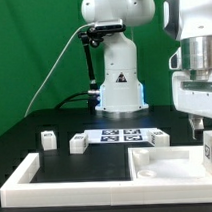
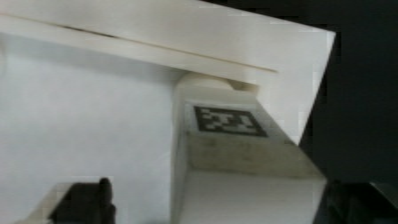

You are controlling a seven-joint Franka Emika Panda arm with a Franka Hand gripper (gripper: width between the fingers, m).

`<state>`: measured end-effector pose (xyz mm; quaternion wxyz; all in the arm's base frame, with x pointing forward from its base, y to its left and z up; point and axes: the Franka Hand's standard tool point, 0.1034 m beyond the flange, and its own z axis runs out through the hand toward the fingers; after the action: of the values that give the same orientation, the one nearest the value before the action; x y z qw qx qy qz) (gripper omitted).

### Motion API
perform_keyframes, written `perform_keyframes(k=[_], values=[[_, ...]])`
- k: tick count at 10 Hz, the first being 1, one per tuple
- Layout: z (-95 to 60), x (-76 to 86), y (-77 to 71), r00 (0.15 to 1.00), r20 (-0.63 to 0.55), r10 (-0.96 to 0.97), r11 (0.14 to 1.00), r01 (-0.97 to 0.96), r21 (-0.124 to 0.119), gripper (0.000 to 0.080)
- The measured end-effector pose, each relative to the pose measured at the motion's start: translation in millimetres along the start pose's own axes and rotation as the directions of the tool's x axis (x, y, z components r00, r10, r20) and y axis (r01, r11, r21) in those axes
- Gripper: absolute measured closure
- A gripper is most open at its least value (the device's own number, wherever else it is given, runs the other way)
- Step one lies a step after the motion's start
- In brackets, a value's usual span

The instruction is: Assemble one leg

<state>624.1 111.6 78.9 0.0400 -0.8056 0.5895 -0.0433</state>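
Observation:
One leg point(image 2: 240, 150), a white post with a black-and-white tag, stands between my fingers with its far end against a corner of the white tray point(image 2: 89, 110). In the exterior view this leg point(image 1: 211, 151) is at the tray's point(image 1: 162, 164) right end, under my gripper point(image 1: 208, 140). In the wrist view my gripper point(image 2: 228, 205) is open. One dark finger point(image 2: 86, 202) stands clear of the leg with white tray showing between them; the other finger point(image 2: 370, 205) is close beside it. Three more legs point(image 1: 47, 141) point(image 1: 77, 143) point(image 1: 158, 139) lie on the black table.
The marker board point(image 1: 120, 135) lies flat in the middle, in front of the robot base point(image 1: 118, 88). A white L-shaped rail point(image 1: 25, 174) runs along the exterior view's left and front edge. A green backdrop stands behind.

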Motion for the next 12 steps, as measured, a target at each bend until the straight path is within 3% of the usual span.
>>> perform_keyframes(k=[3, 5, 7, 12], values=[[-0.5, -6.7, -2.9, 0.942, -0.005, -0.337, 0.942, 0.337, 0.008, 0.0152], [-1.1, -5.7, -6.7, 0.832, -0.024, -0.554, 0.831, 0.555, 0.025, 0.0151], [-0.7, -5.5, -7.5, 0.744, -0.034, -0.668, 0.743, 0.668, 0.026, 0.0151], [-0.3, -8.3, -8.0, 0.39, -0.05, -0.919, 0.391, 0.92, -0.013, 0.0151]])
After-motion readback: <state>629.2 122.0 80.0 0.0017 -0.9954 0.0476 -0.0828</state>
